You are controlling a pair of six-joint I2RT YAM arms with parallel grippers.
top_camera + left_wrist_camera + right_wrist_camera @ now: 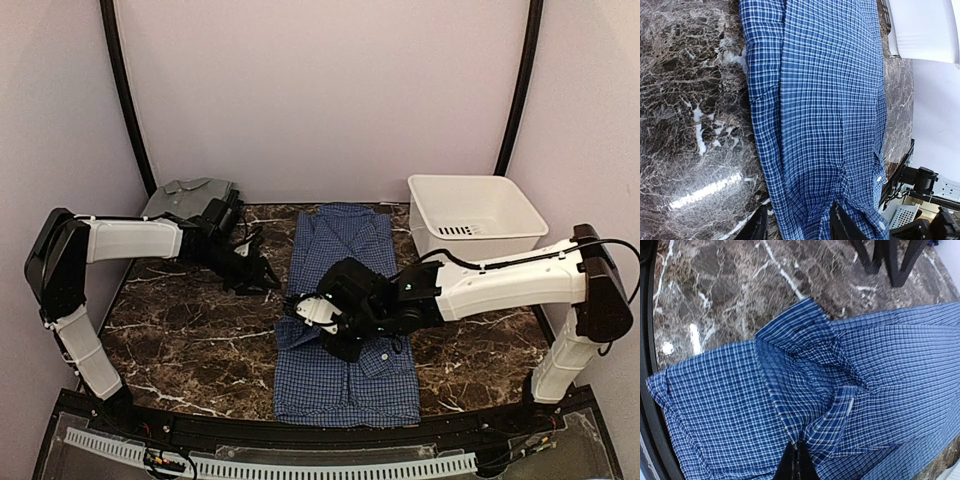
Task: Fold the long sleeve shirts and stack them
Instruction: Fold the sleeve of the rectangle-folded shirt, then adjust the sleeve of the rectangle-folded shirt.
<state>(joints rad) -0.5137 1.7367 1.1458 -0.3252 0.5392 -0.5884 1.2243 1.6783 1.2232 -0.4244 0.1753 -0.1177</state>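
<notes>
Pale lilac walls (320, 90); black corner poles (125, 100); dark veined marble tabletop (180, 340); light glare (705, 190).

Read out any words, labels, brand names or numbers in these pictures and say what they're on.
None: no text can be read. The blue checked shirt, the grey shirt, the white tub and the marble table show no lettering, tag or number.

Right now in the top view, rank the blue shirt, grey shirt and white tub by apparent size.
1. blue shirt
2. white tub
3. grey shirt, partly hidden by the left arm
</notes>
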